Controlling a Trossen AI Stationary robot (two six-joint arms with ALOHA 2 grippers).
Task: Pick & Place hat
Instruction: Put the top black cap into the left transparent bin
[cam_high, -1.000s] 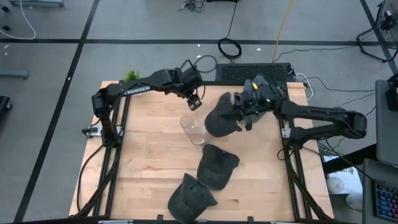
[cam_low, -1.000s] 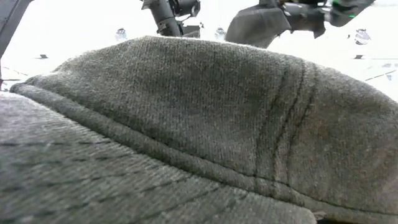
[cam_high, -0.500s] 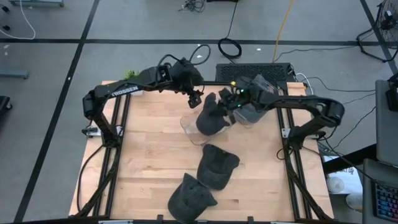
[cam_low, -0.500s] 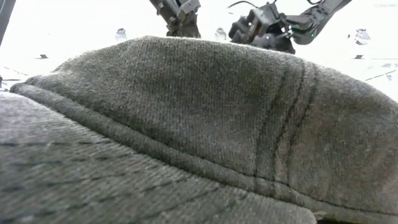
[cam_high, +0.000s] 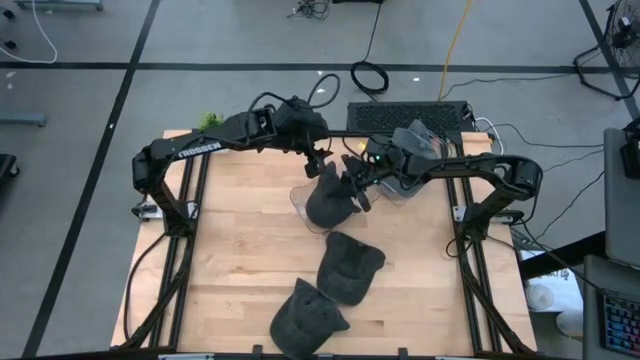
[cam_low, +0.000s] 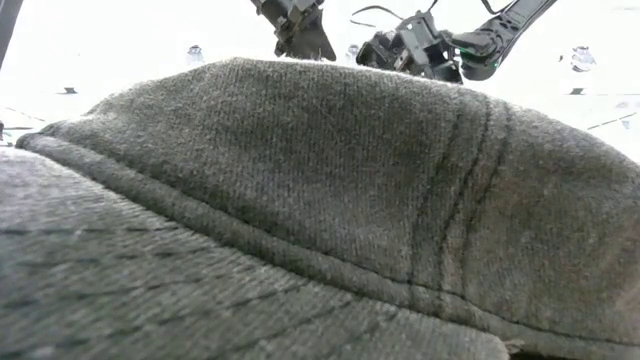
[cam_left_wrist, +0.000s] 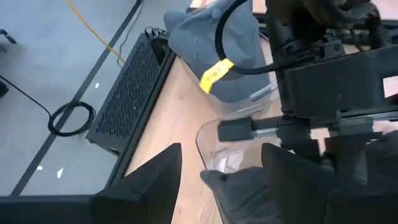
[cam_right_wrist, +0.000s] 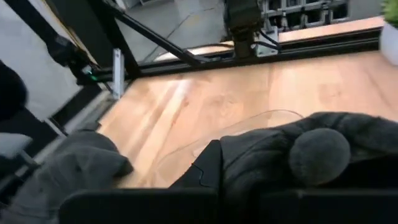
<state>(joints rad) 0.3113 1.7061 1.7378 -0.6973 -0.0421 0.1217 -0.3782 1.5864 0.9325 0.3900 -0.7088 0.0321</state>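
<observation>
My right gripper is shut on a dark grey baseball hat with a top button. It holds the hat over a clear plastic container at the table's far middle. My left gripper is open and empty just beyond the container's far rim, close to the hat. Two more dark hats lie flat on the table, one at the middle and one at the near edge. The near one fills the low view. My right gripper holds the dark hat by the side toward the table's right, coming level to slightly downward from the right. The gripper's fingers show at the bottom of its wrist view. The hat hangs slack over the clear container; I cannot tell whether it rests on the container.
A light blue-grey hat sits in a second clear container under my right arm. A black grille box stands at the far edge. The near left and near right of the wooden table are bare.
My right gripper has carried the dark hat toward the table's left and a little down, from right of the clear container to over it. The hat now hangs close to my left gripper. My left gripper has stayed open by the container's far rim.
</observation>
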